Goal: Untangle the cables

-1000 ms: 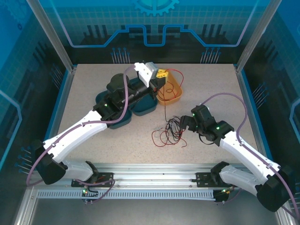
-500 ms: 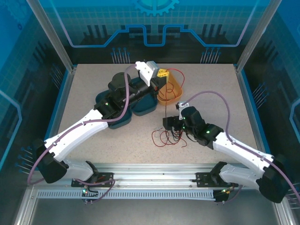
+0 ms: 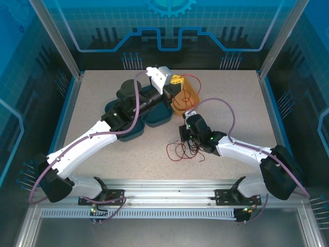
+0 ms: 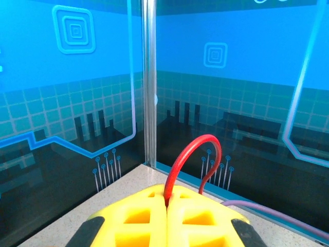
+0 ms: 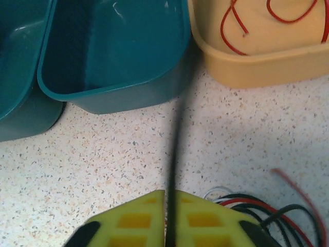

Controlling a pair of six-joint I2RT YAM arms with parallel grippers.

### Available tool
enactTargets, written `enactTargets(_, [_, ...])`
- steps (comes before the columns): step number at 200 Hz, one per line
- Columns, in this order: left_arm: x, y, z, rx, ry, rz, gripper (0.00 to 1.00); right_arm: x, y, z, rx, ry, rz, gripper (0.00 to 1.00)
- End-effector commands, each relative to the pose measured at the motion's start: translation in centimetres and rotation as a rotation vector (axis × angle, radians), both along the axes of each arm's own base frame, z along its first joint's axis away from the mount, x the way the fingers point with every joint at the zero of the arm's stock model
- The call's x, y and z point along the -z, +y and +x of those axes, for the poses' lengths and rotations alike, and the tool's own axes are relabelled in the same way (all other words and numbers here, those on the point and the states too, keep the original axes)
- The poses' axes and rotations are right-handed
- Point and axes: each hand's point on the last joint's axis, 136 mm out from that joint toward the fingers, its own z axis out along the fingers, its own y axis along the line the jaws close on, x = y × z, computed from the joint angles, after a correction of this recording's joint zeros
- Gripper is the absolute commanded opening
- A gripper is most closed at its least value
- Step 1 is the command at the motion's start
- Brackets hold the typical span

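Note:
A tangle of red, black and whitish cables [image 3: 185,148] lies on the speckled table in front of the trays. My right gripper [image 3: 184,133] sits at the tangle's far edge. In the right wrist view the right gripper [image 5: 169,198] is shut on a thin black cable [image 5: 175,149] that runs away toward the trays, with the rest of the tangle [image 5: 257,206] to its right. My left gripper [image 3: 177,81] hovers over the orange tray [image 3: 198,100]. In the left wrist view it [image 4: 167,198] is shut on a red cable [image 4: 193,149] that arches up out of the fingers.
Two teal bins [image 3: 157,117] [image 3: 128,133] stand left of the orange tray, under the left arm. In the right wrist view a teal bin [image 5: 113,51] and the orange tray [image 5: 257,67], with red cable in it, lie just ahead. Glass walls enclose the table.
My right arm has swung left and forward onto the tangle, and its gripper has gone from open to shut on the black cable. The left arm has barely moved.

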Motion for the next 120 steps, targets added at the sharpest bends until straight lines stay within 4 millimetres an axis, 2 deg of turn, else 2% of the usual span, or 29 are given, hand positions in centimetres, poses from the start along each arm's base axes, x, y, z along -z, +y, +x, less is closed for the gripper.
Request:
enactTargets(1, [-2.1,2.8,1.2,-0.087,-0.006,-0.063,0.00,0.4,-1.5,0.0,0.069,0.004,0.011,0.03])
enactTargets(38, [-2.5,5.3,4.5,-0.159,0.032,-0.123,0.00,2.9,-4.9,-2.1,0.157,0.077,0.000,0.03])
enactTargets(72, [-1.7,5.6,7.9,-0.205,0.055,-0.113,0.00,3.1,-7.5,-3.4,0.230,0.102,-0.008,0.05])
enactTargets(86, [-1.4,5.4,9.4,-0.219,0.062,-0.096,0.00,2.8,-8.1,-3.7,0.244,0.102,-0.011,0.13])
enactTargets(101, [-0.5,4.7,11.3,-0.230,0.075,-0.065,0.00,2.3,-8.7,-4.0,0.264,0.098,-0.011,0.18])
enactTargets(105, [-0.1,4.5,11.9,-0.235,0.081,-0.054,0.00,2.2,-8.9,-4.0,0.268,0.098,-0.015,0.22])
enactTargets(115, [0.9,3.8,13.5,-0.245,0.102,-0.021,0.00,1.8,-9.4,-4.2,0.285,0.093,-0.012,0.40])
enactTargets(120, [1.3,3.6,14.3,-0.251,0.110,-0.004,0.00,1.6,-9.6,-4.3,0.292,0.092,-0.009,0.44])
